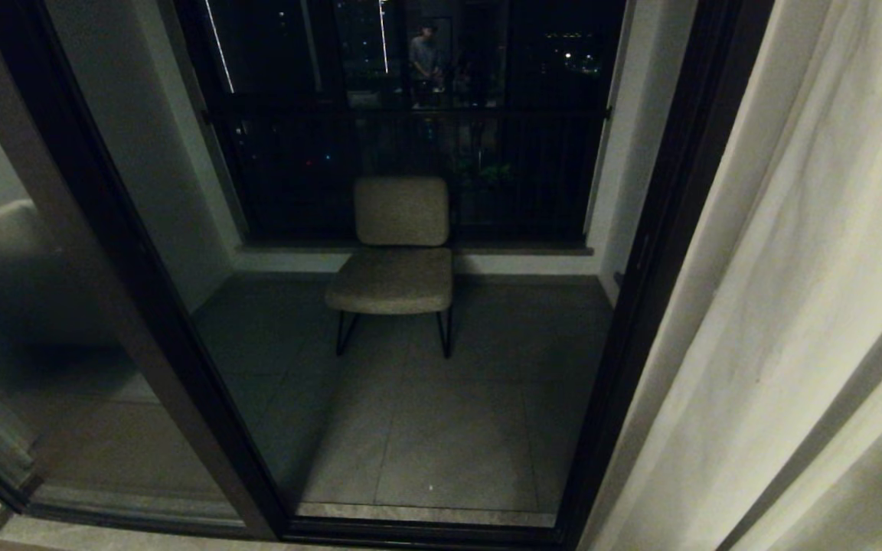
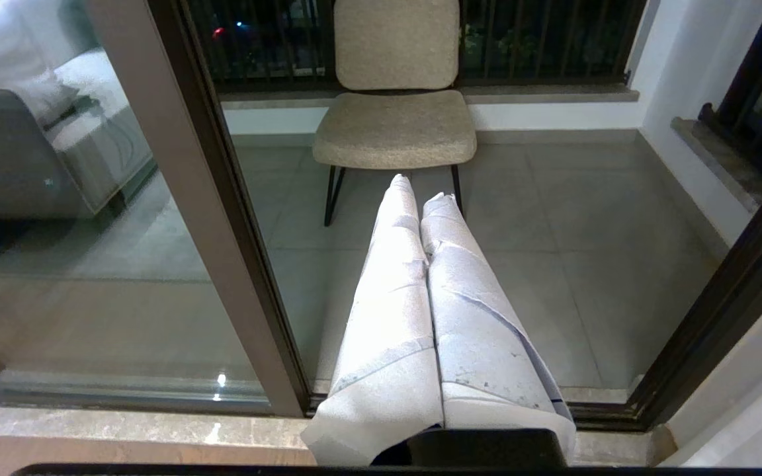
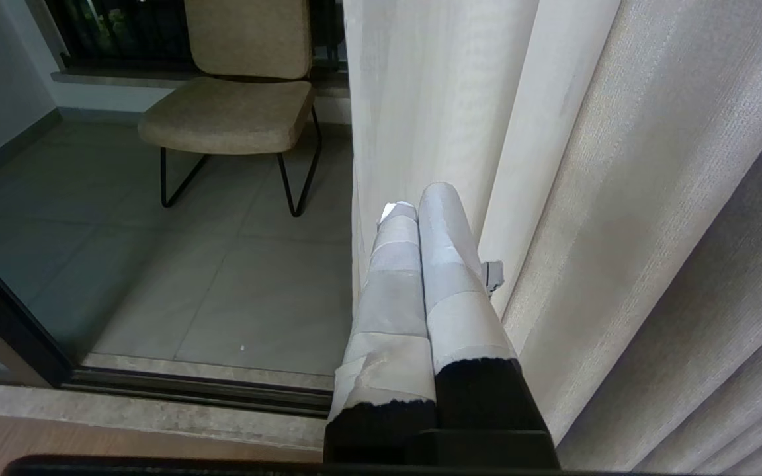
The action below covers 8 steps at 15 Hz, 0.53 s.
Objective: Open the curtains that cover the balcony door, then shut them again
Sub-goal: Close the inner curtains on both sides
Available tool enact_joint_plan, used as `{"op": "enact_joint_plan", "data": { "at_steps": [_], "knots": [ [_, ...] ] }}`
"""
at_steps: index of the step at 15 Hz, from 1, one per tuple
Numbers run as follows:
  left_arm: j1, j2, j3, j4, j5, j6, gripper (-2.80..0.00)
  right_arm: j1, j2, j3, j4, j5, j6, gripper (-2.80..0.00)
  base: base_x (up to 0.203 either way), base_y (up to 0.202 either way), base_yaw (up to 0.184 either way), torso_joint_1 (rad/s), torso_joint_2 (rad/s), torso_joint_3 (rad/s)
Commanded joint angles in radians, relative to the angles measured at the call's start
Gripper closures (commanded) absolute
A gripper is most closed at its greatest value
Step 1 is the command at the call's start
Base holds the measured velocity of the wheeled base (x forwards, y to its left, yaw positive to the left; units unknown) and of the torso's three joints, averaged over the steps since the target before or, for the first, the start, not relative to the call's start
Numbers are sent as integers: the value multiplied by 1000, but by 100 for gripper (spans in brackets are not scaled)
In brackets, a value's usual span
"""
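A cream curtain (image 1: 816, 306) hangs gathered in folds at the right, leaving the balcony door (image 1: 671, 252) with its dark frame uncovered; only this one panel shows. The same curtain (image 3: 586, 165) fills the right half of the right wrist view. My right gripper (image 3: 417, 201), wrapped in white tape, is shut and empty, its tips just in front of the curtain's edge. My left gripper (image 2: 421, 192), also taped white, is shut and empty, pointing through the doorway toward the balcony floor. Neither arm shows in the head view.
A beige chair (image 1: 399, 252) on thin black legs stands on the tiled balcony floor (image 1: 441, 428), before a black railing (image 1: 410, 168). A person's reflection (image 1: 424, 61) shows in the dark glass. The door's sill track (image 2: 156, 396) lies below; a sofa (image 2: 17, 152) is reflected at left.
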Motion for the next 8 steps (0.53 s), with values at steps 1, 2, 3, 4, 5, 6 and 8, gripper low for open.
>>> {"op": "enact_joint_plan", "data": {
  "at_steps": [1,2,3,4,5,6,8],
  "knots": [
    [0,0,1,0,0,0,0,0,0,0,1,1,0,0,0,0,0,0,0,0],
    [0,0,0,0,0,0,0,0,0,0,0,2,0,0,0,0,0,0,0,0],
    [0,0,0,0,0,0,0,0,0,0,1,1,0,0,0,0,0,0,0,0],
    [0,0,0,0,0,0,0,0,0,0,-1,0,-7,0,0,0,0,0,0,0],
    [0,0,0,0,1,0,0,0,0,0,3,0,-32,0,0,0,0,0,0,0],
    [0,0,0,0,0,0,0,0,0,0,5,2,-34,0,0,0,0,0,0,0],
    [0,0,1,0,0,0,0,0,7,0,-14,2,-43,0,0,0,0,0,0,0]
  ]
}}
